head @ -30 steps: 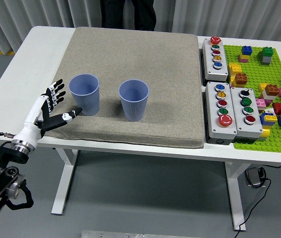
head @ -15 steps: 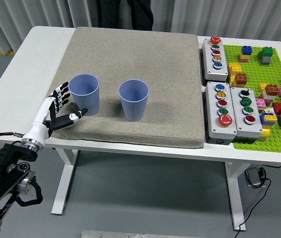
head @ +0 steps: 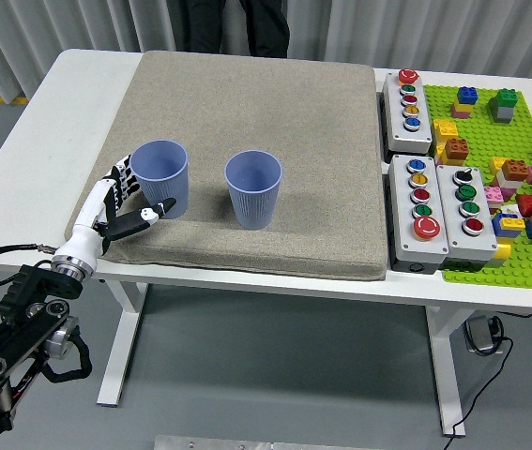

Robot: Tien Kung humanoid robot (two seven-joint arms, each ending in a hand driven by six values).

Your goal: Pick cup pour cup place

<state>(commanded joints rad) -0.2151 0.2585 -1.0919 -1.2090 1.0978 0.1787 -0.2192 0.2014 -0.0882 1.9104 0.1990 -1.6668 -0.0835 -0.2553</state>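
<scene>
Two blue ribbed cups stand upright on a grey mat [head: 275, 103]. The left cup [head: 160, 178] is near the mat's left edge; the other cup [head: 253, 189] stands about a cup's width to its right. My left hand [head: 130, 200] reaches in from the lower left, fingers spread open around the left cup's left side, thumb near its base in front. I cannot tell whether the fingers touch the cup. Nothing shows inside either cup from here.
Three grey button boxes [head: 416, 197] lie right of the mat. A green baseplate [head: 491, 141] with several coloured bricks fills the far right. A person's dark legs [head: 228, 23] stand behind the table's far edge.
My left hand has moved right and forward, from beside the mat's left edge to the left cup's left side, fingers still open. Both cups have stayed where they were.
</scene>
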